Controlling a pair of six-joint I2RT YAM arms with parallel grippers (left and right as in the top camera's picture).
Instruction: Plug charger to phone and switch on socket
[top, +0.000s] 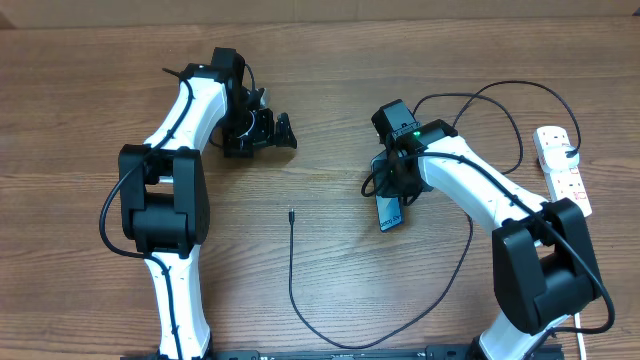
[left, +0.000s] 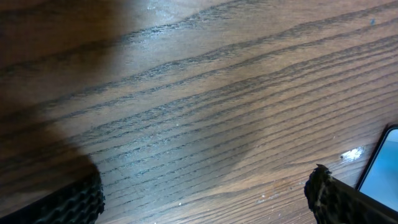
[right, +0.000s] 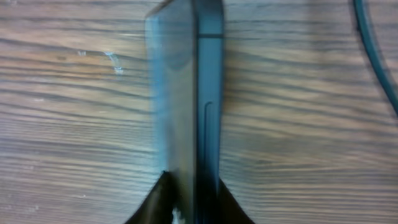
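Appeared to be at the opening step, readying the phone (right: 186, 93) for the plug. Held it on its thin edge in the right claw (right: 189, 205), fingers (right: 155, 199) pressed against its two faces and closed as far as the slim body allowed. Placed it, by the overhead view, right of centre on the surface (top: 330, 70), directly under that claw, lit end pointing near; could not tell whether it was lifted clear of the wood or resting on it. Showed the charger (top: 292, 270) lying loose, its plug tip (top: 289, 212) well apart from the phone on the left, with the cable running near, sweeping along the near edge and back up beside the right arm (top: 480, 190). Showed the socket (top: 562, 165) at the far right edge, with no claw near it. Had the right arm reaching from its near-right base toward the centre, wrist bent down over the phone. Had the left arm (top: 185, 115) stretched forward on the left, with the left claw (top: 265, 130) spread wide, holding nothing, low over bare wood. Seemed to call next for fetching the plug tip, probably with the free left claw, and then for a fine alignment with the phone's port while keeping the phone steady; only after that for the socket's switch.
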